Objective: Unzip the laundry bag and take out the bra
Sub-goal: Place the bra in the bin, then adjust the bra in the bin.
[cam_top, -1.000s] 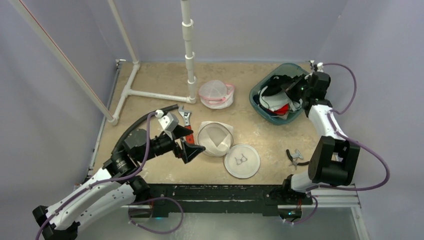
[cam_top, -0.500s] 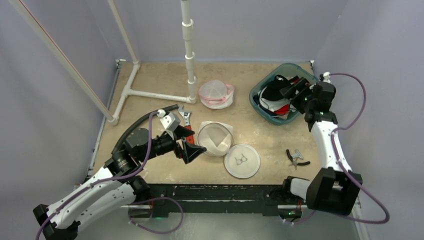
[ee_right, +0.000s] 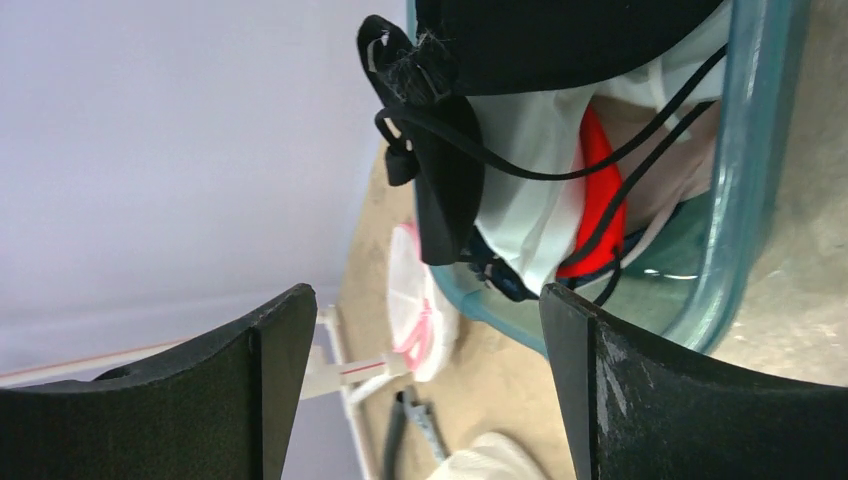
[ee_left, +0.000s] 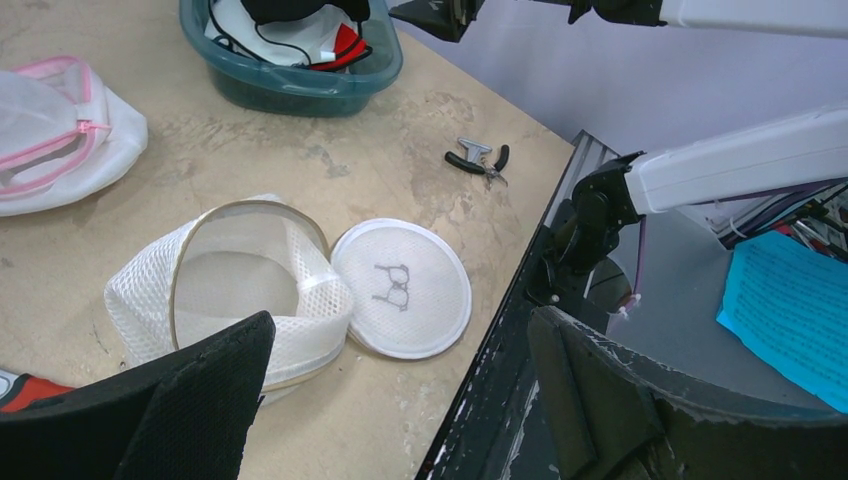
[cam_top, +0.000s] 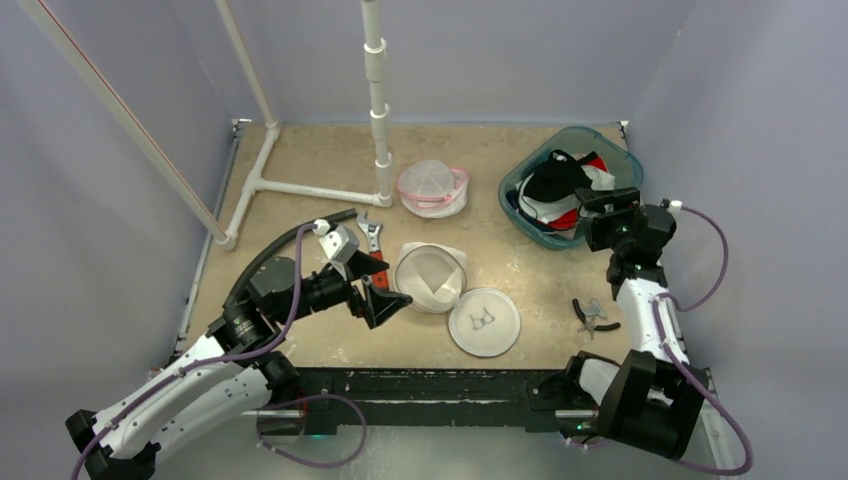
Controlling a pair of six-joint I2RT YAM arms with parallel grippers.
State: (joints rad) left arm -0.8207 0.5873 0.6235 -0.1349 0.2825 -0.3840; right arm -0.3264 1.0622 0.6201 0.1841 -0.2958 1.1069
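Note:
The white mesh laundry bag [cam_top: 430, 277] lies open mid-table, its round lid [cam_top: 484, 321] flat beside it. A black bra [cam_top: 556, 185] rests on top of white and red garments in the teal bin [cam_top: 520, 215] at the back right. My right gripper [cam_top: 600, 205] hovers open and empty at the bin's near right rim. In the right wrist view the bra [ee_right: 520, 40] and its straps lie beyond the right gripper [ee_right: 428, 300]. My left gripper [cam_top: 385, 290] stands open and empty just left of the bag [ee_left: 240, 285], with the lid [ee_left: 402, 287] ahead of it.
A second, pink-trimmed mesh bag [cam_top: 433, 187] sits at the back by the white pipe stand [cam_top: 378, 120]. A wrench [cam_top: 372, 235] lies left of the open bag. Pliers [cam_top: 592, 315] lie near the right arm's base.
The right gripper was shut over the bin; it has opened and drawn back toward the near side, with the black bra lying in the bin. The left arm has not moved.

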